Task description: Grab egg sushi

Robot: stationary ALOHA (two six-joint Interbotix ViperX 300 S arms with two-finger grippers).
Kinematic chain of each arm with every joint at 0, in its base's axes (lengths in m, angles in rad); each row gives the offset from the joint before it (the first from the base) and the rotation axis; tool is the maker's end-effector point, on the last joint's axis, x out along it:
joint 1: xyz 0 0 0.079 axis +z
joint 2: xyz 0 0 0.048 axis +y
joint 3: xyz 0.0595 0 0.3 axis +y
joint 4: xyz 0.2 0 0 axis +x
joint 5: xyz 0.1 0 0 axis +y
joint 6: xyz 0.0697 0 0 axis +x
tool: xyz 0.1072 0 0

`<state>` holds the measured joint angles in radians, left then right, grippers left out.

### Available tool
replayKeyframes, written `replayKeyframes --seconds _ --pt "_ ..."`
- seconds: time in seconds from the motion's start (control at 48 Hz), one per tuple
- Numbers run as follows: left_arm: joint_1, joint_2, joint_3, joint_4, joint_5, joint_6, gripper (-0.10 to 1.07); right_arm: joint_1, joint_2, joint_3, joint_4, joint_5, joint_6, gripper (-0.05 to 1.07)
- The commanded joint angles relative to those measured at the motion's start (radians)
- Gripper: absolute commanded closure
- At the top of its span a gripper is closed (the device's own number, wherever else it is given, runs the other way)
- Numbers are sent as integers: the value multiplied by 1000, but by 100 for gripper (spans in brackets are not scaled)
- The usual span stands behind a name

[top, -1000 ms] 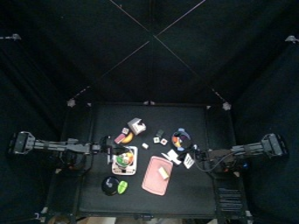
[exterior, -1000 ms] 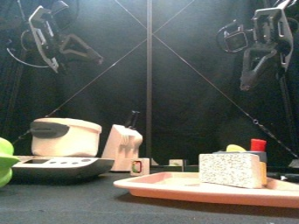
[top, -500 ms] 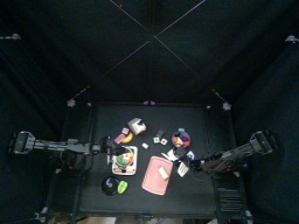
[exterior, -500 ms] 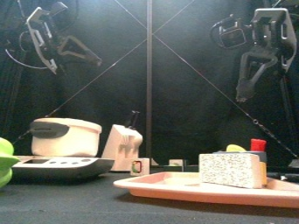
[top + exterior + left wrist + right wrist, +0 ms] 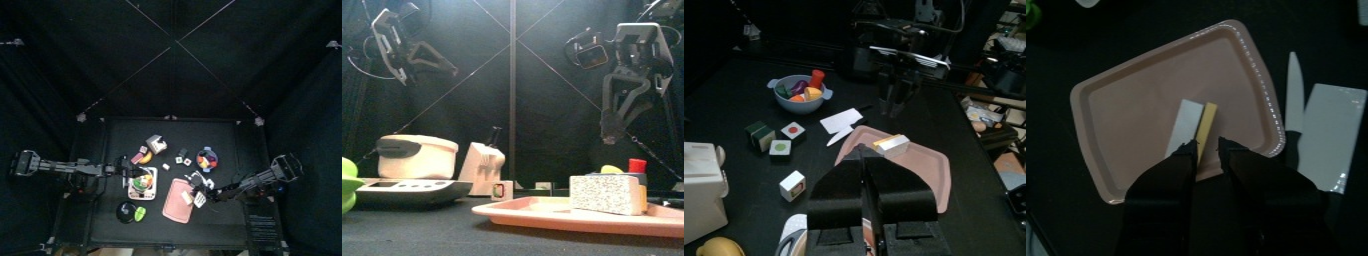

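Note:
The egg sushi [image 5: 1196, 122] is a small pale block with a yellow edge. It lies on the pink board [image 5: 1133, 95], and also shows in the top view [image 5: 187, 198] and the front view [image 5: 607, 194]. My right gripper [image 5: 1209, 150] hangs just above it with its jaws a little apart and nothing in them. In the top view the right gripper [image 5: 201, 190] reaches in over the board's right edge. My left gripper [image 5: 867, 160] is shut and empty, resting high at the table's left [image 5: 110, 172].
A white cleaver [image 5: 1327, 130] with a knife [image 5: 1291, 100] lies beside the board. A blue bowl of toy food [image 5: 800, 92] and small marked blocks [image 5: 791, 130] stand farther back. A white cooker [image 5: 416, 157] and a white knife block [image 5: 482, 165] are on the left.
My right arm has swung in from the table's right edge and come down over the pink board, above the egg sushi. The left arm has not moved.

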<state>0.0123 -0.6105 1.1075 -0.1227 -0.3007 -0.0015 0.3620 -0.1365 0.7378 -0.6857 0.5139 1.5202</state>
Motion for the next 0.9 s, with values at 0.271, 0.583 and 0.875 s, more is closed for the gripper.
replayKeyframes --seconds 0.271,0.583,0.875 --pt "-2 0 -11 0 -9 0 68 3 112 -75 26 -48 2 27" --pt "-2 0 -9 0 -9 0 68 14 143 -84 89 2 5 10" --pt "-2 0 -5 0 -9 0 68 17 167 -87 121 3 2 10"
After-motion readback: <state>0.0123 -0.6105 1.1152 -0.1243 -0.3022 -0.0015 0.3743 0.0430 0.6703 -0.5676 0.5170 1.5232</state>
